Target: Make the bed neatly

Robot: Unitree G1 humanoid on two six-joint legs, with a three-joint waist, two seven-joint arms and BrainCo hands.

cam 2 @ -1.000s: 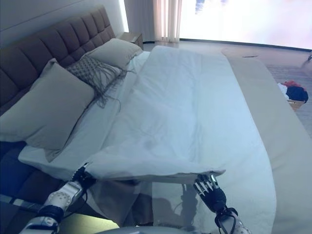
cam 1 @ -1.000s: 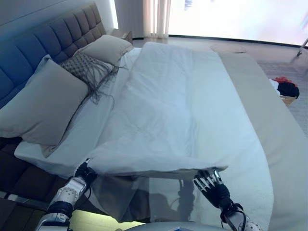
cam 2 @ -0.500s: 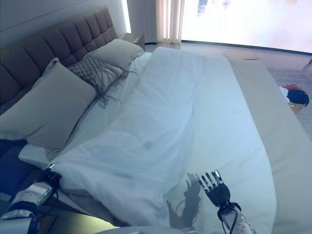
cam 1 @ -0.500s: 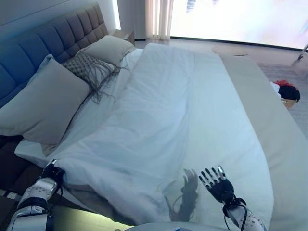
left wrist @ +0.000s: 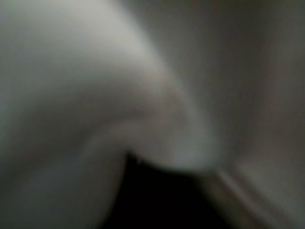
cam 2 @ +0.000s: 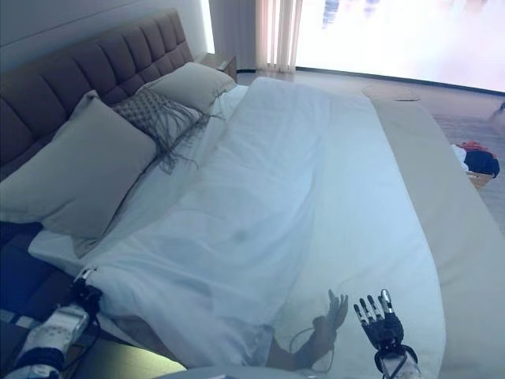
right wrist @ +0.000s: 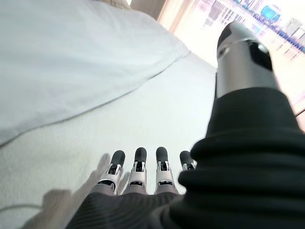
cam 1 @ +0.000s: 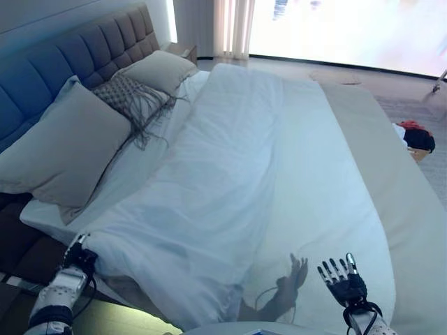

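**Duvet corner lay at the left hand, right hand stood free over the sheet**

Duvet (cam 1: pixel 230 181) lay across the bed's width, its long axis running from the near edge by the robot up toward the far end, with its near-left corner drooping over the mattress side. Left hand (cam 1: pixel 78 255) sat right at that corner, down by the bed's edge below the large pillow (cam 1: pixel 63 150); its fingers were buried in cloth, and its wrist view showed only folds of white fabric, as it gripped the corner. Right hand (cam 2: pixel 380 320) hovered with fingers spread and straight, holding nothing, above the bare sheet (cam 2: pixel 410 268) just right of the duvet's near edge. Any further pull or smoothing probably fell to the left arm, being nearer.
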